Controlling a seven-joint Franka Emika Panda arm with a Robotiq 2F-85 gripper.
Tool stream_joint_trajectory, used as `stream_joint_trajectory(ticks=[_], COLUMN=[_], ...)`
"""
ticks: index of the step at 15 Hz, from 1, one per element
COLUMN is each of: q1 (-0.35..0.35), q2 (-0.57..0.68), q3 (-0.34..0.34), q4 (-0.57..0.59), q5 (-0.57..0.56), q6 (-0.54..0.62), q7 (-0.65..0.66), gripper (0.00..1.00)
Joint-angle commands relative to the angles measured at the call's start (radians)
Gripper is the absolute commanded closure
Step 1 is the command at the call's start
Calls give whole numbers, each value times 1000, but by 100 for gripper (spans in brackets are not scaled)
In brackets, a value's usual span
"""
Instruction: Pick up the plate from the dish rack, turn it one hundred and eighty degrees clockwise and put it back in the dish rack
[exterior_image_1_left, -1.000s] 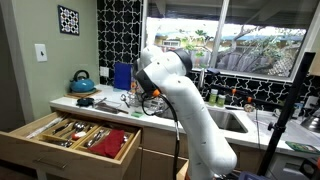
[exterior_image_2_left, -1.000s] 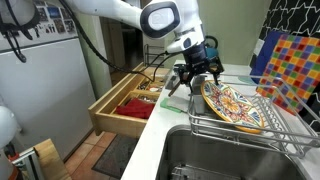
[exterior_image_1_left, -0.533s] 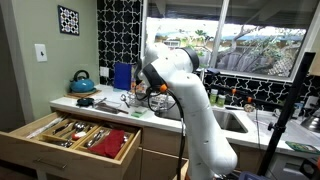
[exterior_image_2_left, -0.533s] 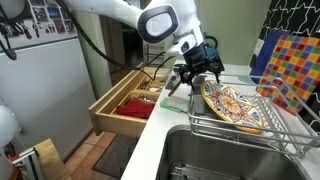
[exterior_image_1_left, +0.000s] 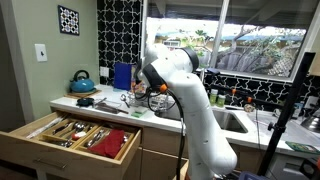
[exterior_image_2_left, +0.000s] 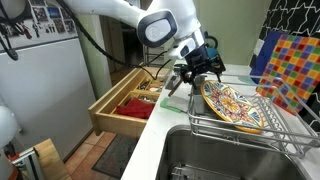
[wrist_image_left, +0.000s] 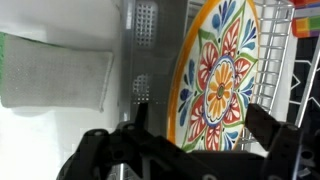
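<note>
Wrist view, plate (wrist_image_left: 215, 75) just ahead of claw (wrist_image_left: 200, 115) (jaws spread)

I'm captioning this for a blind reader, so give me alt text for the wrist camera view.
A round plate painted with a bright flower pattern stands on edge in a wire dish rack, framed by the two dark fingers of the open gripper at the picture's bottom. A grey cloth lies to its left.

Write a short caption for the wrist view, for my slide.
Open tool poised at the flower-painted plate leaning in the dish rack.
</note>
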Motion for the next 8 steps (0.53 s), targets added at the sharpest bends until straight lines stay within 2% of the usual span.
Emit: stream_joint_trajectory(ticks=[1,2,3,5,7,8], q1=[-34,-68,-67,-91,-106,-107], q2=[-9,-74,-12,-16,-19,-20], q3=[36,86,60,75,82,82], q4=[-13,-14,-2,9,18,19], q5=[35,-56,31,41,52,57], q6=[34,66,39,42,39,40], q7=[-5,55,6,15,12,12], gripper=[7,11,16,26,22,25])
